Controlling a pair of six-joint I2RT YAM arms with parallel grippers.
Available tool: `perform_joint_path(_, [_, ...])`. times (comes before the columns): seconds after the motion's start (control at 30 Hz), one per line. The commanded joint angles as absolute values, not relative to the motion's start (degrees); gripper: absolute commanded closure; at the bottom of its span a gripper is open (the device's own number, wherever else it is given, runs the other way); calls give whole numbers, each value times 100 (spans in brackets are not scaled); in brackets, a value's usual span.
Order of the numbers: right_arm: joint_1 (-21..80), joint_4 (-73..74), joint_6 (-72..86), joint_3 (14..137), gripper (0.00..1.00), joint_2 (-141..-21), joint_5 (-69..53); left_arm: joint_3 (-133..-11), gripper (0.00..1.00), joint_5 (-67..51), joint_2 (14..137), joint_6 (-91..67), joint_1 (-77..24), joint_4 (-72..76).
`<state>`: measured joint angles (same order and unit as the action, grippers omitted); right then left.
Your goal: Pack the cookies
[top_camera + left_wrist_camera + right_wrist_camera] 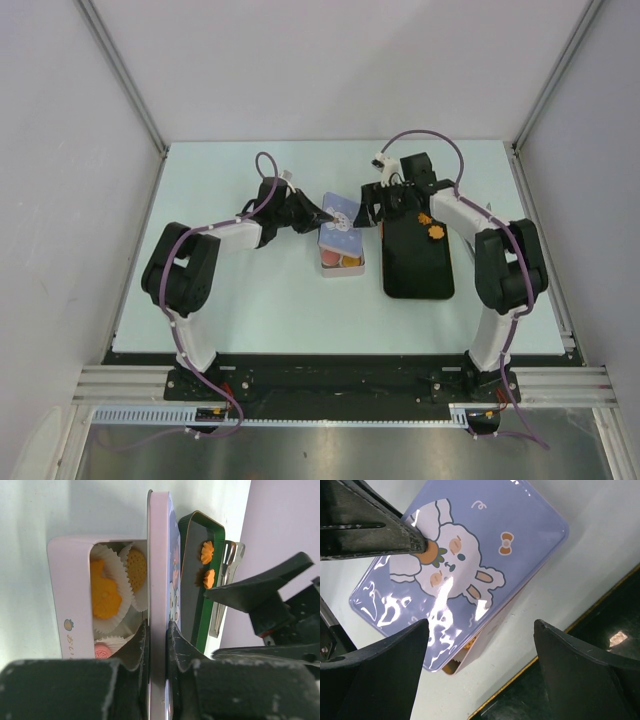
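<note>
Clock directions are read in the overhead view, with 12 o'clock pointing away from the arm bases.

The left gripper (157, 630) is clamped on the rim of the lavender rectangular metal lid with a rabbit picture (470, 545). It holds the lid tilted over all but the 6 o'clock end of the pale pink rectangular tin (70, 590).

Inside the tin, white pleated paper cups (117, 570) hold several of the small flat orange cookies (105, 595). A pink round cookie (102, 651) sits at the end nearest the left wrist camera. Two more orange flower-shaped cookies (430, 225) lie on the dark rectangular tray (420, 270), which sits just beside the tin at its 3 o'clock side. They rest toward the tray's 12 o'clock end, so the packing looks unfinished.

The right gripper (481, 625) hangs over the lid's picture face near the gap between tin and tray. Its jaws are spread wide and hold nothing. It is probably placed either to steady the lid or to turn toward the tray for the remaining two cookies. The frames do not settle which.
</note>
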<state>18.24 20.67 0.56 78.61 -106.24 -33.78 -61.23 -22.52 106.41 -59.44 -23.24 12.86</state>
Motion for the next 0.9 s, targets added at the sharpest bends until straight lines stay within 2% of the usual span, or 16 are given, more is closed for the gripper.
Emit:
perform_joint_path(0.0, [1934,1513,325,7866,10,-10898,-3296,-6065,97,-2083,10415,-5766,-2329,1222])
perform_joint_path(0.87, [2162,457,1072,8235,11,-11874,-3841,-5950,86,-1951,10310,-5643,-2391,941])
